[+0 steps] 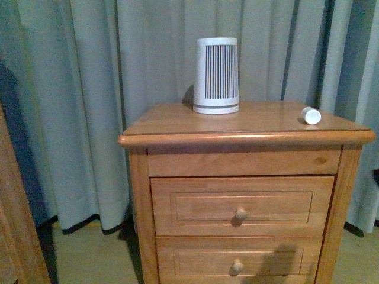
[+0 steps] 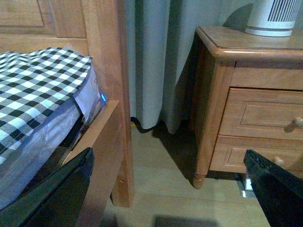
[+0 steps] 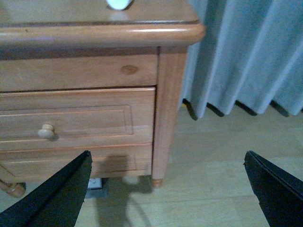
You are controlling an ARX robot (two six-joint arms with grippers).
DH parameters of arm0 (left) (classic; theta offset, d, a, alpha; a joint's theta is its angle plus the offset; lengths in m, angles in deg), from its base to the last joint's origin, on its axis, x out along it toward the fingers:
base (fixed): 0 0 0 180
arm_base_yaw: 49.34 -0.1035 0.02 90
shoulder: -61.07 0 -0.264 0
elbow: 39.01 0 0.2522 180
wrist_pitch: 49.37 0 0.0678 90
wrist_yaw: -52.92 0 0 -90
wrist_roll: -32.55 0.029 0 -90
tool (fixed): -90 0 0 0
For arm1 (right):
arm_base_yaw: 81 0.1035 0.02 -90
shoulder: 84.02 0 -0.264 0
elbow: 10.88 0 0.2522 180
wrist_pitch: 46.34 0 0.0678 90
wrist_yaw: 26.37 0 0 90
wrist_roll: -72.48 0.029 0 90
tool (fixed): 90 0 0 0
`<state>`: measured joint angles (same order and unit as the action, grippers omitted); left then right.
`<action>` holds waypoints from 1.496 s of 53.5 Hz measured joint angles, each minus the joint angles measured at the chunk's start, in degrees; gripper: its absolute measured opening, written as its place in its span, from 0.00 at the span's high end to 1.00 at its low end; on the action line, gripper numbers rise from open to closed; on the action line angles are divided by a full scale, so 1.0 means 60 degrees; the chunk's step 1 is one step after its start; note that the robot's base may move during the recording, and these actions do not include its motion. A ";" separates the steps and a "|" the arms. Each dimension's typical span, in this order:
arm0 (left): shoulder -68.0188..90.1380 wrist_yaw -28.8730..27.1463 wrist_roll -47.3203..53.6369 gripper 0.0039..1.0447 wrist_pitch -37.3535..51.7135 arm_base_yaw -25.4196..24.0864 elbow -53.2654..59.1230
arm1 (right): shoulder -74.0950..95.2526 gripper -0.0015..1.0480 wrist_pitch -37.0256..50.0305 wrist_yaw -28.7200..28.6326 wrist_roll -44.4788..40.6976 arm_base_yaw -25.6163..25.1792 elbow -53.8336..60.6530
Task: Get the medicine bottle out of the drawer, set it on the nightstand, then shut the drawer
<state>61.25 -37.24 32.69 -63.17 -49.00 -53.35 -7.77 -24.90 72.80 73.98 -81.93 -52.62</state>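
Note:
The nightstand (image 1: 237,121) stands before a curtain. The small white medicine bottle (image 1: 311,115) lies on its side at the right end of the top; its lower edge also shows in the right wrist view (image 3: 118,4). The upper drawer (image 1: 201,207) is shut flush, with its round knob (image 1: 240,213) facing me. Neither gripper shows in the front view. My left gripper (image 2: 168,153) is open and empty, low over the floor left of the nightstand (image 2: 213,94). My right gripper (image 3: 166,153) is open and empty, low in front of the nightstand's right front corner (image 3: 165,104), right of the drawer (image 3: 94,118).
A large white ribbed device (image 1: 216,76) stands at the back of the top. A wooden bed frame (image 2: 106,104) with checked bedding (image 2: 38,80) is on the left. The matching lower drawer (image 1: 195,260) is shut. A small white object (image 3: 94,182) lies on the floor under the nightstand.

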 joint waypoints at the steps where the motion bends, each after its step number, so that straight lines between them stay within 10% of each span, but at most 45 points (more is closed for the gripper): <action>1: 0.0000 0.0000 -0.0004 0.06 0.0000 0.0000 0.0000 | -0.0495 0.07 -0.0186 0.0007 -0.0018 -0.0055 0.0219; 20: 0.0000 -0.0004 0.0000 0.06 0.0000 0.0000 0.0000 | -1.1023 0.07 -0.5836 0.1104 -0.0186 0.0346 0.3850; 29: 0.0000 -0.0004 0.0000 0.06 0.0000 0.0000 0.0000 | -1.1657 0.07 -0.6105 0.0962 -0.0182 0.0317 0.4011; 36: 0.0000 0.0000 0.0000 0.06 0.0000 0.0000 0.0000 | -1.2236 0.27 -0.5938 -0.1413 -0.0204 0.0193 0.4189; 57: 0.0000 0.0004 0.0000 0.06 0.0000 0.0000 0.0000 | -1.2633 0.98 -0.5887 -0.1512 -0.0240 0.0175 0.4524; 73: 0.0000 0.0004 0.0000 0.06 0.0000 0.0000 0.0000 | -1.2637 0.97 -0.5887 -0.1515 -0.0226 0.0175 0.4524; 80: 0.0000 0.0004 0.0000 0.06 0.0000 0.0000 0.0000 | -1.2637 0.77 -0.5887 -0.1515 -0.0229 0.0175 0.4524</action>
<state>61.25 -37.22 32.69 -63.17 -49.00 -53.35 -83.60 -60.22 63.71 72.60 -80.88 -25.48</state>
